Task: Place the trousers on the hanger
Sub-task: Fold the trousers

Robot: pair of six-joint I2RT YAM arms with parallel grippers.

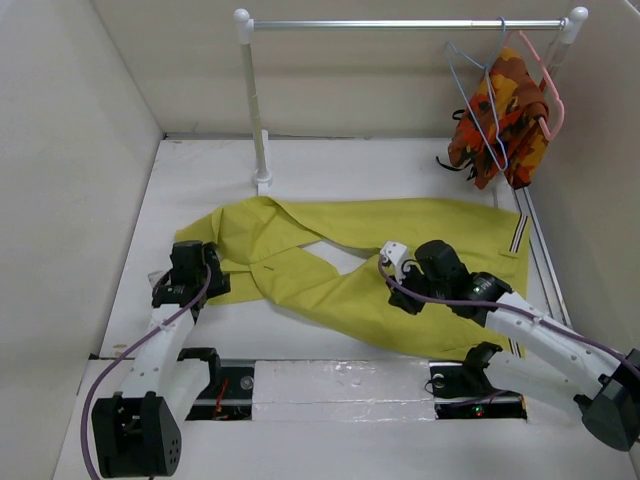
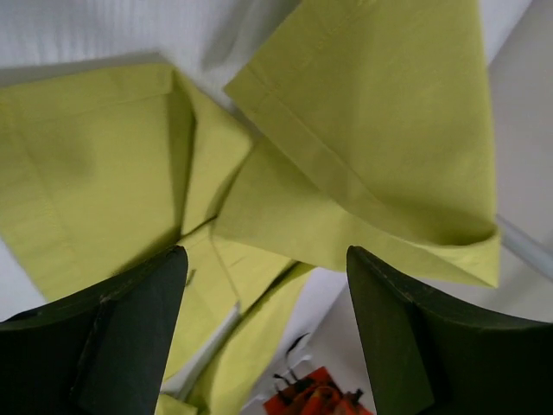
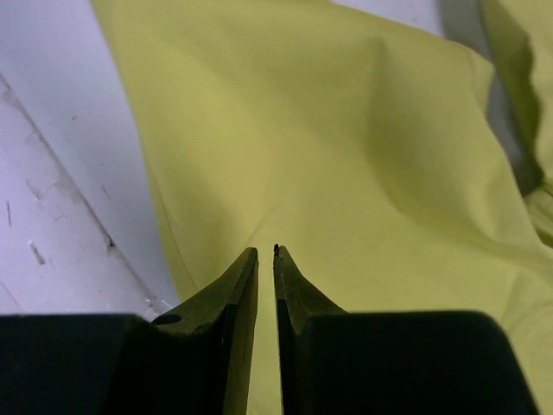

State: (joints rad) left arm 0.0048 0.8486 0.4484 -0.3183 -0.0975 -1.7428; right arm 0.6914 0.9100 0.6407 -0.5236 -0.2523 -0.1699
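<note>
Left tool (image 2: 266, 255) is spread wide open right over the hemmed leg ends of the trousers (image 1: 400, 225). Right tool (image 3: 266, 251) is squeezed nearly shut, tips above the cloth. Trousers sprawl on the surface (image 1: 380, 170). The hanger (image 1: 474, 103) is up on the rail (image 1: 400, 23), far right.

a robotics lab test cell rather than a home: plain white panels (image 1: 70, 110) box in a white table (image 1: 400, 170) on three sides, the left arm (image 1: 160, 350) and right arm (image 1: 545, 335) are bolted at its near edge with purple cables (image 1: 95, 385) trailing, and a small clothes rail (image 1: 400, 24) stands as a prop.
</note>
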